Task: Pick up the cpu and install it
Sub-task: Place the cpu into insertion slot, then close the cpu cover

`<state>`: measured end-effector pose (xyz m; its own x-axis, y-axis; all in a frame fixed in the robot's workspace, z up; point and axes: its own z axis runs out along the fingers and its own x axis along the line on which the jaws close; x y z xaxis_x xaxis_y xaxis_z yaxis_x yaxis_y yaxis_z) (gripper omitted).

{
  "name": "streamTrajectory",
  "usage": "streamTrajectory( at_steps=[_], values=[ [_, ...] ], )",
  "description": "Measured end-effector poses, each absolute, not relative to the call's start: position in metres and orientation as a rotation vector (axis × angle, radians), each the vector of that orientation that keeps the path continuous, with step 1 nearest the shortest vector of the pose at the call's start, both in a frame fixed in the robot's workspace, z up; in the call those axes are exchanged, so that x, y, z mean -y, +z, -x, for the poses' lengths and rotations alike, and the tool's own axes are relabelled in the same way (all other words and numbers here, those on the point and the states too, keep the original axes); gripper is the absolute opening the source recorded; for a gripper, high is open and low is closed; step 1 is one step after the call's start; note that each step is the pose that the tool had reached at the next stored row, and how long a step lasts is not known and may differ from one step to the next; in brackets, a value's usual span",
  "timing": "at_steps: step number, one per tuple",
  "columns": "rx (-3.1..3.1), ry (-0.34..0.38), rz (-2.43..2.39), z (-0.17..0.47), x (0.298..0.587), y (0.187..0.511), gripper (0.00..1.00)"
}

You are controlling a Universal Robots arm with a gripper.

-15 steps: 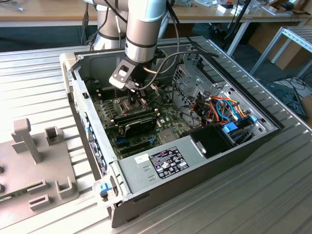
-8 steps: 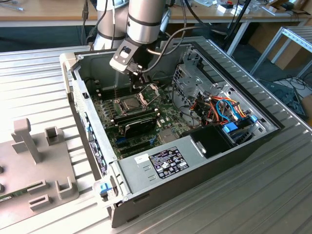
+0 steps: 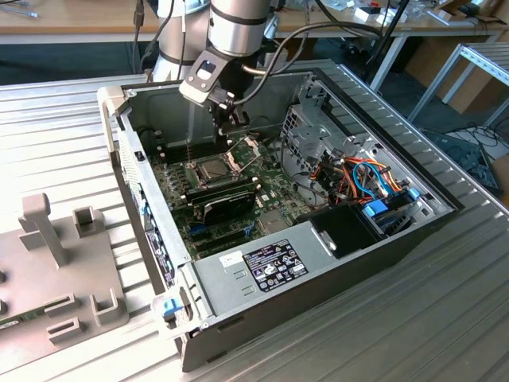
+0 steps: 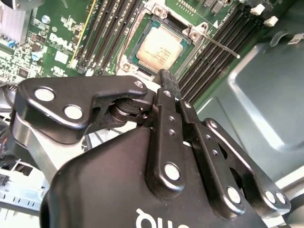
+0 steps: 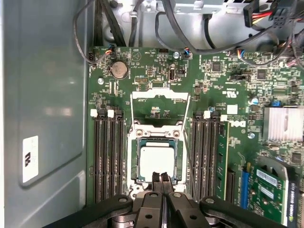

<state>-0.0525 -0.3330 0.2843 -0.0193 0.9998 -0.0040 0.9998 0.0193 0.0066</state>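
Observation:
The cpu (image 5: 156,159), a small square chip with a dull silver top, lies flat in the open socket of the green motherboard (image 5: 223,95). In the second wrist view the cpu (image 4: 159,47) sits just beyond my fingertips. My gripper (image 5: 160,176) is shut with nothing between its fingers and hovers over the socket's edge, clear of the chip. In the exterior view the gripper (image 3: 231,119) hangs inside the computer case above the cpu (image 3: 208,169). The hinged metal socket frame (image 5: 159,102) stands swung open beside it.
Memory slots (image 5: 107,152) flank the socket on both sides. A thin socket lever (image 4: 218,45) sticks out near it. A long black card (image 3: 227,203), a drive cage (image 3: 310,135), coloured cables (image 3: 366,179) and the power supply (image 3: 262,267) crowd the case. A grey fixture (image 3: 56,270) stands outside.

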Motion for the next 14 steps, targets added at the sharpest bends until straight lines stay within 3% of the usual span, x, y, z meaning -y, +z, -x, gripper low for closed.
streamTrajectory(
  at_steps=[14],
  values=[
    [-2.237, 0.003, -2.195, 0.0526, 0.3322, 0.2886, 0.11]
  ],
)
